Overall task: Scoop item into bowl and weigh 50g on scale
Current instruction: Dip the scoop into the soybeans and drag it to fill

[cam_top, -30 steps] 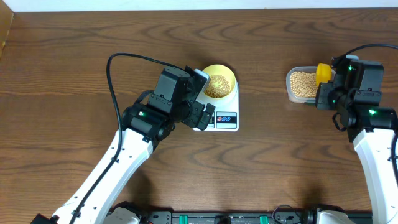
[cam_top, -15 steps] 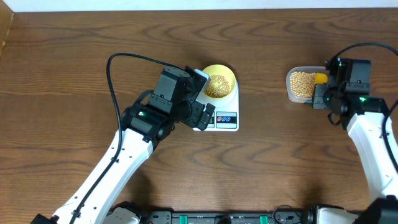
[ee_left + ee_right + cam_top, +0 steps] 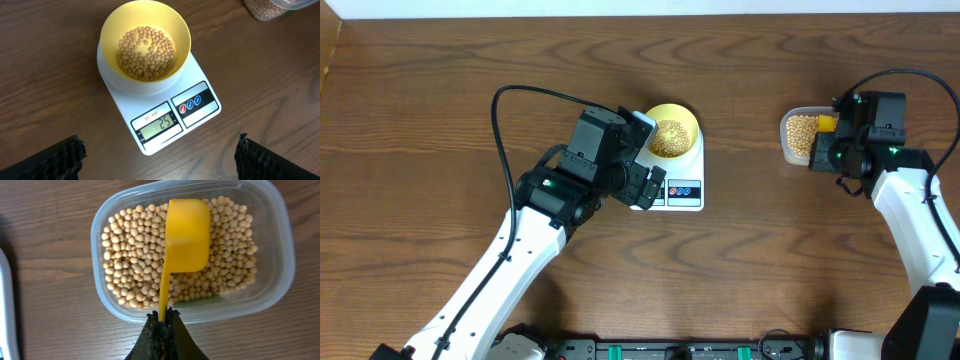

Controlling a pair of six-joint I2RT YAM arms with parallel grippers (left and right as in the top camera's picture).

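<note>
The pale yellow bowl (image 3: 671,131) sits on the white scale (image 3: 682,186) and holds tan beans (image 3: 146,52); it also shows in the left wrist view (image 3: 145,46). The scale (image 3: 172,117) display reads 25. My left gripper (image 3: 159,155) is open, hovering over the left edge of the scale. My right gripper (image 3: 162,322) is shut on the handle of the yellow scoop (image 3: 186,235), whose cup lies bottom-up over the beans (image 3: 131,255) in the clear tub (image 3: 280,235). In the overhead view the scoop (image 3: 827,124) is over the tub (image 3: 798,135).
Brown wooden table (image 3: 440,110). The tub stands at the right, about a hand's width from the scale. A black cable (image 3: 510,110) loops over the left arm.
My right gripper moved left with the scoop, from the tub's right edge to over the beans in the tub. The left arm has not moved.
</note>
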